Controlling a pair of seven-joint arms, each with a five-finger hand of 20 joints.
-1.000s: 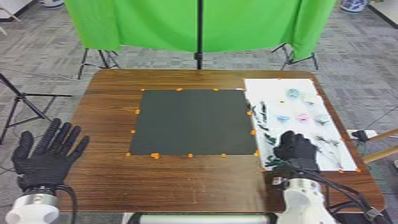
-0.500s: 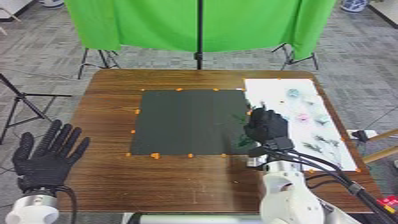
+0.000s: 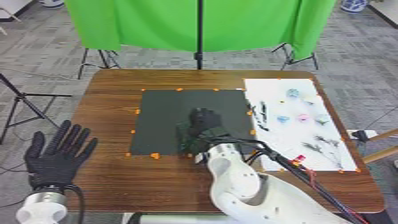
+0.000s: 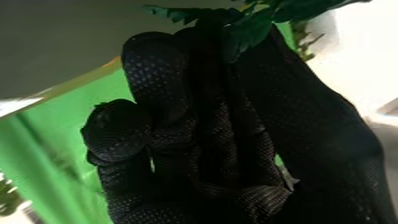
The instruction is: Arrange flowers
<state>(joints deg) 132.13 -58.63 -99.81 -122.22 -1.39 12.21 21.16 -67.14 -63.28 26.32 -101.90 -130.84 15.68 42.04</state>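
Head view: a leafy sprig (image 4: 251, 31) is over the dark mat (image 3: 164, 107), held in the right hand (image 3: 206, 121), fingers curled, with flowers (image 3: 303, 118) right of the mat and the left hand (image 3: 53, 166), fingers spread, left of it.

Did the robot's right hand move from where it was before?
Yes! The right hand went left. It was at the white sheet one second ago, and now it's over the dark mat.

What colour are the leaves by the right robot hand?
The leaves are green, clearest in the right wrist view.
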